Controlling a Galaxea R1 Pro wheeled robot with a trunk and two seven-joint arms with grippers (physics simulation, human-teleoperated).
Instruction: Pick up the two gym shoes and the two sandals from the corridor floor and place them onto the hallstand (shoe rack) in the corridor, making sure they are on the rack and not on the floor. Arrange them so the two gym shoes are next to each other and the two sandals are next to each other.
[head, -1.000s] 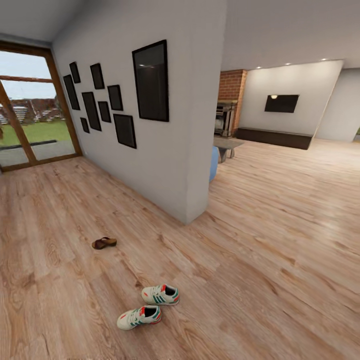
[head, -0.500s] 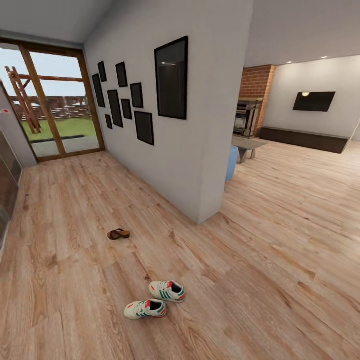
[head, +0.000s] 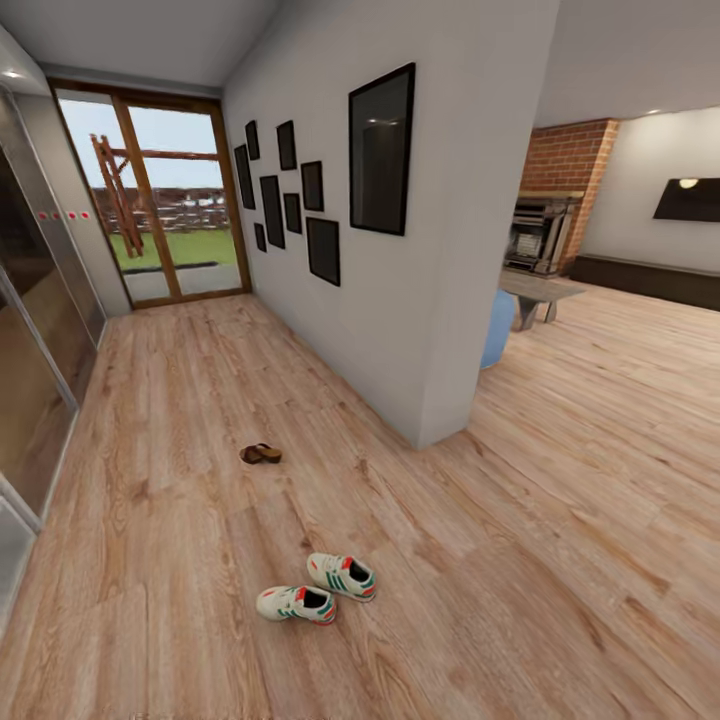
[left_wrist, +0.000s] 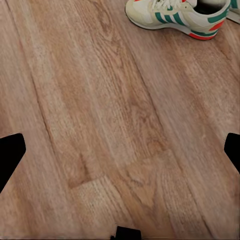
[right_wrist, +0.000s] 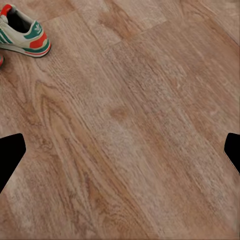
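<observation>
Lying on the floor: two gym shoes rest side by side, nearly touching, on the corridor floor, toes pointing roughly toward the glass side of the passage.
Farther down the corridor: one dark-brown sandal sits alone, well apart from the sneakers, in open floor.
Surroundings: a white partition wall hung with black picture frames runs along the right of the corridor; glass panels line the left; a wood-framed glazed door closes the far end.
Beyond the wall: a brick fireplace, a low bench and a blue rounded object.
Change from earlier: the whole view has swung, bringing the glass panels into frame; shoes and sandal lie as before.
Left gripper: fingertips spread wide over bare planks, one sneaker ahead.
Right gripper: fingertips wide apart, holding nothing, a sneaker at the edge.
Surface: light wood-grain planks throughout.
</observation>
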